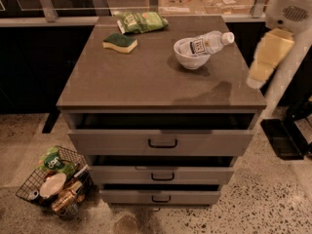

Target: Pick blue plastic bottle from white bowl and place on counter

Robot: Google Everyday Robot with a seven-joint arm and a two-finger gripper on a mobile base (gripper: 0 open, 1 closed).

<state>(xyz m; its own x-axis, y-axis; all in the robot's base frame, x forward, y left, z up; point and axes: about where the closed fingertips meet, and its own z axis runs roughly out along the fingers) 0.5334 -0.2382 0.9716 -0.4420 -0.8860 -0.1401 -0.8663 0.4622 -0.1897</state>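
Worktop of matte grey-brown finish (146, 77) caps a grey three-drawer cabinet (162, 145) with black handles, its drawers standing slightly pulled out. Toward the back right of the worktop sits a small round white bowl (190, 58). A clear whitish plastic bottle with a white screw cap and a dark-printed white label (204, 44) lies tilted across it, base down inside the bowl and capped neck jutting out over the right rim. At the back left lies a green-and-yellow sponge (120, 42), and just behind it a green snack bag (141, 21), both well apart from the bowl. The robot's end effector (257, 72), a pale yellow-and-white form at the end of the arm, hangs beyond the worktop's right edge, near the bottle's cap but apart from it. Whether it is released or clenched I cannot tell. On the speckled floor at lower left, a black wire basket (29, 189) holds a white plate (52, 185) among other clutter.
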